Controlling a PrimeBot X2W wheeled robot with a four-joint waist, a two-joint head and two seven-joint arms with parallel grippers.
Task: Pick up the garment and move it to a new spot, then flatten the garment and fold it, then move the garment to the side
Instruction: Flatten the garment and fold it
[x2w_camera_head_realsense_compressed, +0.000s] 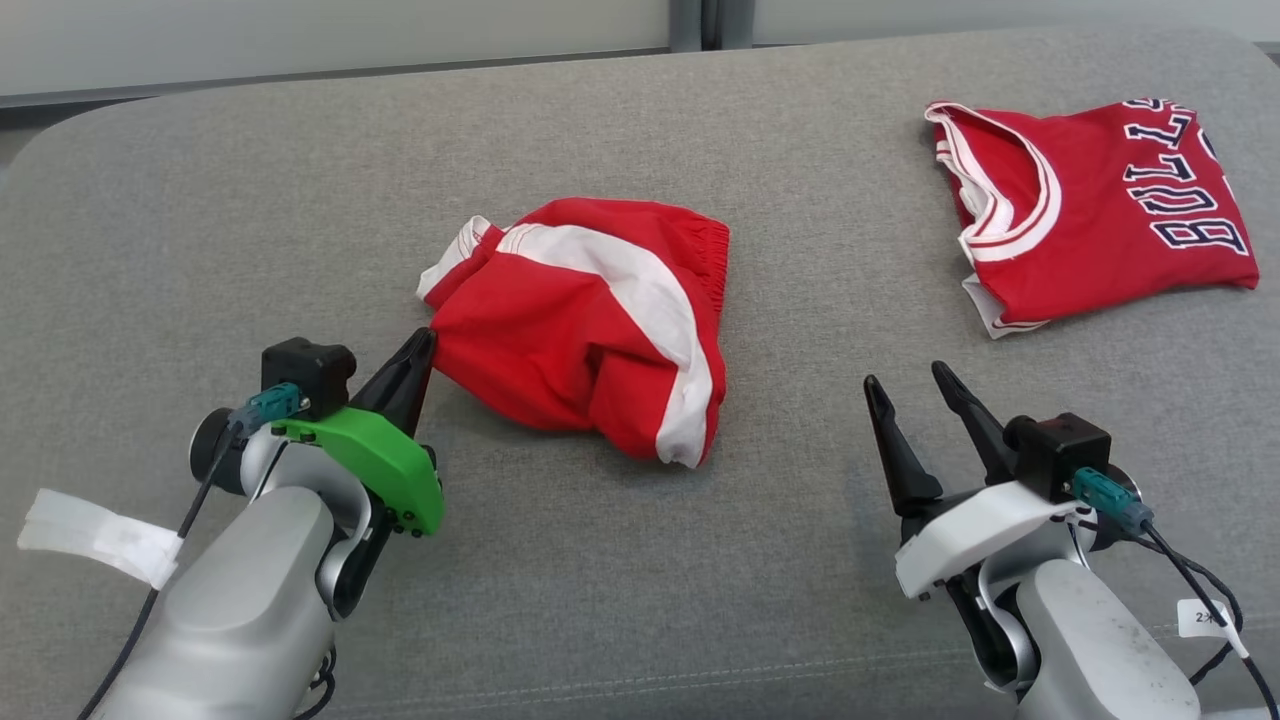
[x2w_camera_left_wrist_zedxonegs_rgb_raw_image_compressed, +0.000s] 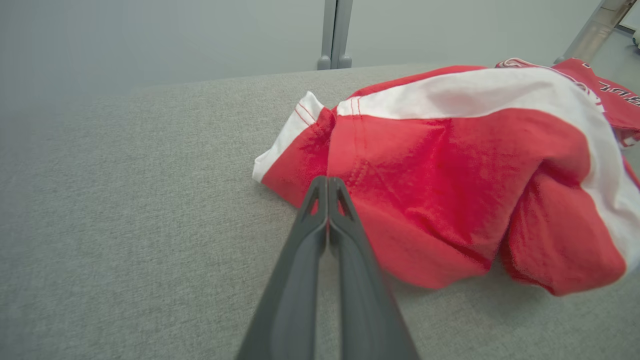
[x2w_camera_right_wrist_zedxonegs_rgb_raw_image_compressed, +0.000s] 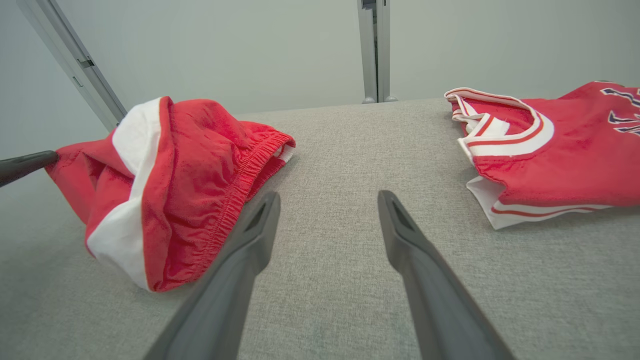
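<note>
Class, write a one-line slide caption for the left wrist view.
Left gripper pinching the edge of crumpled red shorts on a grey cushion.

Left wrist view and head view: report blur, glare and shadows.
Left wrist view: the left gripper turns soft and smeared toward the bottom edge, while the red shorts at its shut jaws stay sharp. Head view: even, soft light with no glare; only a faint shadow lies on the grey fabric surface along the shorts' near side.

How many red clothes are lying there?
2. The shorts lie crumpled in the middle. The jersey lies folded at the far right. More could be outside the pictures.
</note>
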